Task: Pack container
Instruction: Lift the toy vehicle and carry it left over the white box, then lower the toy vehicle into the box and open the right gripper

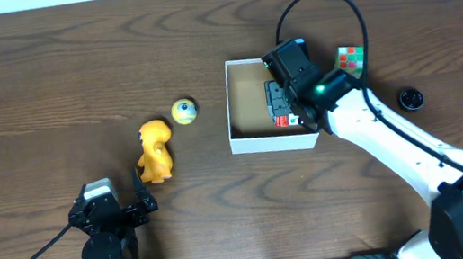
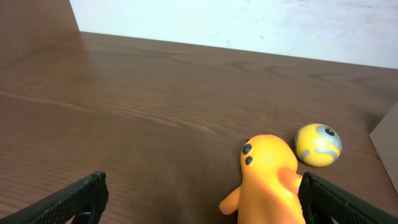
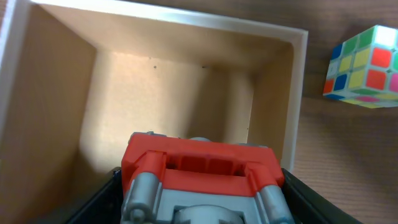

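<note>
**Right claw (image 1: 283,109) clenched on a red-and-grey toy (image 3: 199,171) above the container (image 1: 274,142), right of centre on the counter (image 1: 43,83).**

The right wrist view shows the toy over the container's pale floor; from overhead the arm partly hides it. The left wrist view shows the left claw (image 2: 199,210) spread wide and empty, nearer than the orange figure (image 2: 267,183) and yellow ball (image 2: 318,144). Overhead places these well left of the container. A colour cube (image 1: 350,59) lies just off its far right corner.

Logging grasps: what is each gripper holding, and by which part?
The right gripper holds the red and grey toy by its two sides; the left gripper is open, holding nothing.
</note>
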